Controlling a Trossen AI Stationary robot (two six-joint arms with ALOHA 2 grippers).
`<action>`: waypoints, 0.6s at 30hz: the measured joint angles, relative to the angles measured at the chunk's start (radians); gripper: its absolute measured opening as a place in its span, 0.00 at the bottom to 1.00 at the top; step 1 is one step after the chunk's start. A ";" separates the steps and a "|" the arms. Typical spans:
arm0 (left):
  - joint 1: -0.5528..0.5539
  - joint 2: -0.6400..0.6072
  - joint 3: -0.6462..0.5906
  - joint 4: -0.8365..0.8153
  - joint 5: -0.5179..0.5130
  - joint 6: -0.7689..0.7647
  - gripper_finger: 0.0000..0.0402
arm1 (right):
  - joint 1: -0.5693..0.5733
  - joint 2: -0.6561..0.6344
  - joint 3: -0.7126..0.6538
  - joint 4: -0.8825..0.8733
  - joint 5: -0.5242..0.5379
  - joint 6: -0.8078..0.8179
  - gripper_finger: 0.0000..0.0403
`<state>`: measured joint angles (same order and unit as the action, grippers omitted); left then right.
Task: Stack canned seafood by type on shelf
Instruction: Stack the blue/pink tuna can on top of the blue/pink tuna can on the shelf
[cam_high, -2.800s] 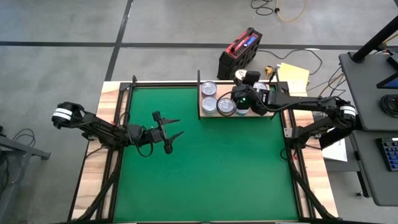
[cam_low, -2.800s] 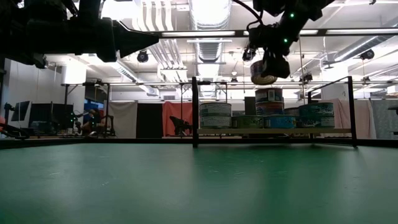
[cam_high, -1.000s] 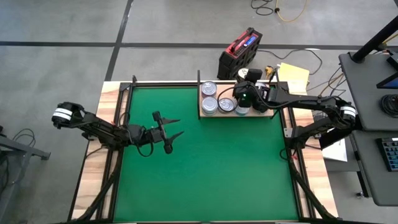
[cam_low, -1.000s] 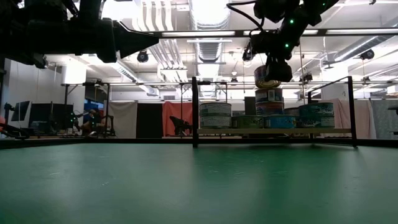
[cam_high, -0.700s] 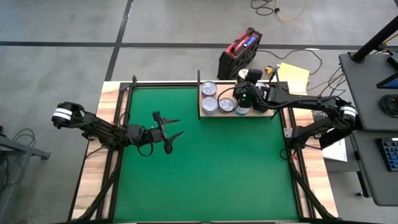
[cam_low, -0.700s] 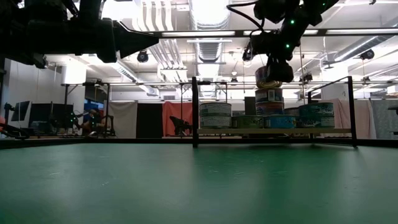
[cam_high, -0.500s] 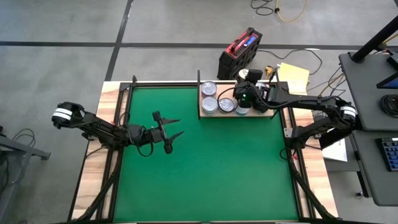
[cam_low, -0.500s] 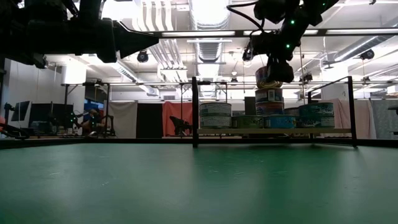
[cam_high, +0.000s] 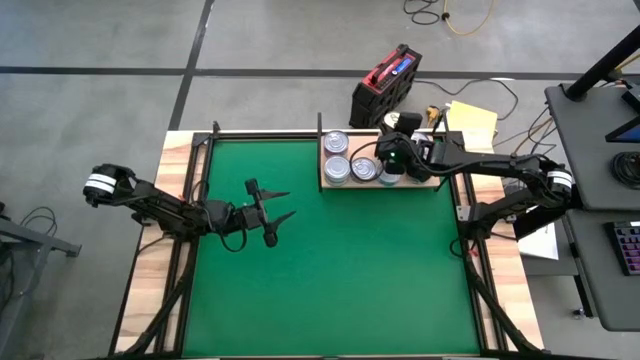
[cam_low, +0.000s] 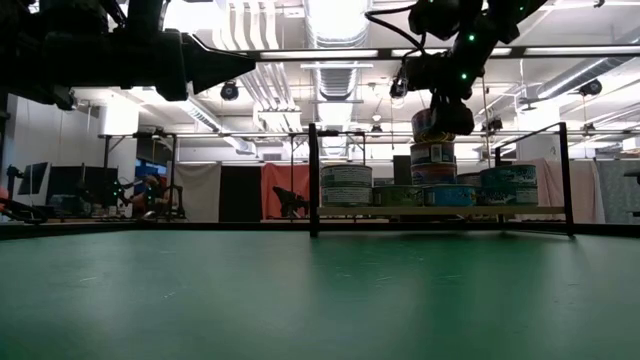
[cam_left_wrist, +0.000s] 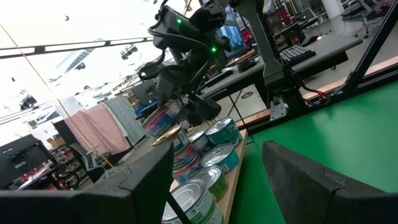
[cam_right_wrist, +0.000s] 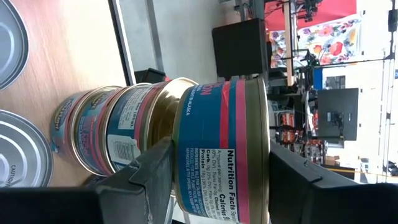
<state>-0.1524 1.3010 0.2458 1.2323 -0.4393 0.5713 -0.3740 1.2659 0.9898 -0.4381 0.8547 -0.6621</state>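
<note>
R gripper (cam_low: 437, 118) clamped on a can (cam_right_wrist: 221, 149), hovering just above a three-can stack (cam_low: 432, 164) on shelf (cam_high: 428, 183). L gripper (cam_high: 272, 215) open, empty, mid-mat. Risk: release off-centre and the stack topples, w/ neighbours close.

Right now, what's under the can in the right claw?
A stack of three like-labelled cans on the wooden shelf, under the held can. Whether it touches yet can't be told.

Red-black toolbox (cam_high: 386, 84) beyond green mat (cam_high: 320, 260)
</note>
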 joint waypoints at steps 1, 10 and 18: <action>0.000 0.000 0.000 0.000 0.000 0.000 0.57 | 0.000 0.000 0.000 0.000 0.000 0.000 0.46; 0.000 0.000 0.000 0.000 0.000 0.000 0.57 | 0.000 0.000 -0.005 0.001 -0.002 0.000 0.46; 0.000 0.000 0.000 0.000 0.000 0.000 0.57 | 0.000 0.000 -0.012 0.001 -0.003 0.000 0.48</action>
<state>-0.1524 1.3010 0.2455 1.2320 -0.4393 0.5713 -0.3740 1.2659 0.9779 -0.4370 0.8520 -0.6621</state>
